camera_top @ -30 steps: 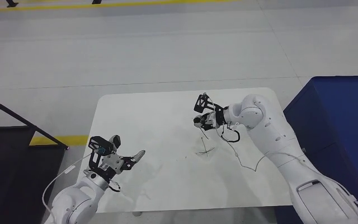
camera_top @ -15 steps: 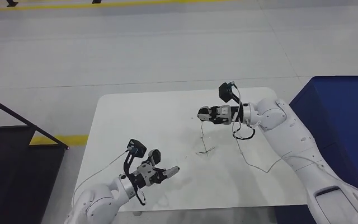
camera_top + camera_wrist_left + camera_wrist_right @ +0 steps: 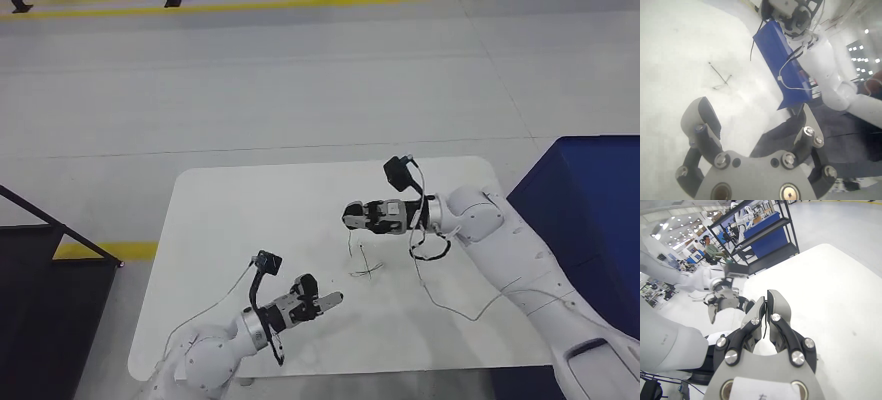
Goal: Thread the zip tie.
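Two grippers inspected, one zip tie [image 3: 764, 326] in hand. Right wrist view: my right gripper [image 3: 766, 298] is clamped narrow on the black strip, pads flat on either side, w/ its tail running back twd the palm. Top view adds the part below the grip: the strip hangs down as a thin line over the table [image 3: 230, 220], right of centre. Left wrist view shows the same strip dangling, w/ a blue cabinet [image 3: 776, 56] behind it.

Surroundings: loose ties [image 3: 366, 270] lie crossed on the table btwn the two grippers, nearer the right one. The cabinet stands off the table's right side.

Pose: right arm comes in from the right, wrist level, gripper pointing across the table to the left. My left gripper [image 3: 753, 104] is spread wide and empty, low over the table's near edge. It points twd the loose ties, well apart from them
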`<move>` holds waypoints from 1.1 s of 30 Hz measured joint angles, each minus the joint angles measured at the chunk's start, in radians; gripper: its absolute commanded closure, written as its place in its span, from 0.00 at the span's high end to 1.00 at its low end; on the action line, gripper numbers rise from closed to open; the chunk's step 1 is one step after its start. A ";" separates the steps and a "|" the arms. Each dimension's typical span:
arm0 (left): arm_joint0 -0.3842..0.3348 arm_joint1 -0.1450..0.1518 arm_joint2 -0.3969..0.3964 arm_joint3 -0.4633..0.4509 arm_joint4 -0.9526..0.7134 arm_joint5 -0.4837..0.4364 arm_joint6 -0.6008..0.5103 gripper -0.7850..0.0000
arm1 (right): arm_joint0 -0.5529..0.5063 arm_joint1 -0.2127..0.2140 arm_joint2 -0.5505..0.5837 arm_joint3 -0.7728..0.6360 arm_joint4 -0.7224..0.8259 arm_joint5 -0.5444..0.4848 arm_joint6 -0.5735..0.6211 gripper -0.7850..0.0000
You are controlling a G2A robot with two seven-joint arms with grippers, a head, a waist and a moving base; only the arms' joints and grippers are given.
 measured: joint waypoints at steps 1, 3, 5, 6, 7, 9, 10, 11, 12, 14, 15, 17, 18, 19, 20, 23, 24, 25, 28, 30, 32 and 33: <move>-0.023 -0.004 0.019 0.024 -0.030 0.005 -0.004 1.00 | 0.007 0.008 -0.021 -0.003 0.028 0.000 0.000 0.00; -0.035 -0.005 0.029 0.037 -0.045 0.007 -0.005 1.00 | 0.011 0.011 -0.031 -0.004 0.045 0.000 0.000 0.00; -0.030 -0.005 0.026 0.033 -0.040 0.006 -0.005 1.00 | 0.010 0.010 -0.025 -0.004 0.037 0.000 0.000 0.00; -0.029 -0.005 0.025 0.032 -0.039 0.006 -0.005 1.00 | 0.010 0.010 -0.024 -0.004 0.035 0.000 0.000 0.00; -0.029 -0.005 0.025 0.032 -0.039 0.006 -0.005 1.00 | 0.010 0.010 -0.024 -0.004 0.035 0.000 0.000 0.00; -0.029 -0.005 0.025 0.032 -0.039 0.006 -0.004 1.00 | 0.010 0.010 -0.024 -0.004 0.036 0.000 0.000 0.00; -0.028 -0.005 0.026 0.030 -0.040 0.005 -0.003 1.00 | 0.007 0.010 -0.025 -0.007 0.035 0.002 -0.003 0.00; -0.027 -0.005 0.027 0.026 -0.040 0.002 0.001 1.00 | 0.001 0.010 -0.026 -0.015 0.035 0.007 -0.008 0.00; -0.025 -0.006 0.030 0.019 -0.032 -0.007 0.018 1.00 | -0.009 0.009 -0.028 -0.025 0.043 0.010 -0.012 0.00; -0.023 -0.008 0.041 0.016 -0.002 -0.015 0.058 1.00 | -0.017 0.009 -0.035 -0.035 0.071 0.007 -0.001 0.00; -0.025 -0.011 0.053 0.016 0.018 -0.018 0.089 1.00 | -0.017 0.010 -0.046 -0.040 0.097 0.010 0.009 0.00; -0.030 -0.016 0.071 0.020 0.021 -0.023 0.132 1.00 | -0.007 0.012 -0.065 -0.044 0.130 0.024 0.025 0.00; -0.035 -0.020 0.078 0.023 0.012 -0.027 0.156 0.99 | 0.002 0.015 -0.076 -0.044 0.143 0.034 0.034 0.00; -0.039 -0.021 0.081 0.024 0.011 -0.029 0.174 0.99 | 0.008 0.018 -0.084 -0.044 0.150 0.041 0.041 0.00; -0.042 -0.023 0.081 0.026 0.015 -0.030 0.193 0.97 | 0.013 0.020 -0.094 -0.044 0.156 0.049 0.048 0.00; -0.043 -0.025 0.079 0.024 0.042 -0.032 0.244 0.87 | 0.035 0.026 -0.118 -0.039 0.163 0.069 0.068 0.00; -0.041 -0.025 0.077 0.020 0.046 -0.032 0.252 0.85 | 0.041 0.027 -0.128 -0.038 0.165 0.073 0.073 0.00; -0.039 -0.024 0.073 0.017 0.050 -0.028 0.258 0.84 | 0.045 0.028 -0.135 -0.036 0.167 0.076 0.076 0.00; -0.033 -0.024 0.069 0.007 0.090 -0.007 0.283 0.78 | 0.060 0.029 -0.163 -0.039 0.166 0.083 0.083 0.00; -0.030 -0.025 0.075 0.002 0.126 0.008 0.305 0.71 | 0.069 0.028 -0.180 -0.037 0.167 0.082 0.082 0.00; -0.028 -0.027 0.084 -0.001 0.154 0.014 0.324 0.62 | 0.079 0.027 -0.192 -0.031 0.165 0.083 0.082 0.00; -0.025 -0.028 0.089 -0.002 0.164 0.017 0.332 0.62 | 0.084 0.027 -0.199 -0.026 0.165 0.082 0.081 0.00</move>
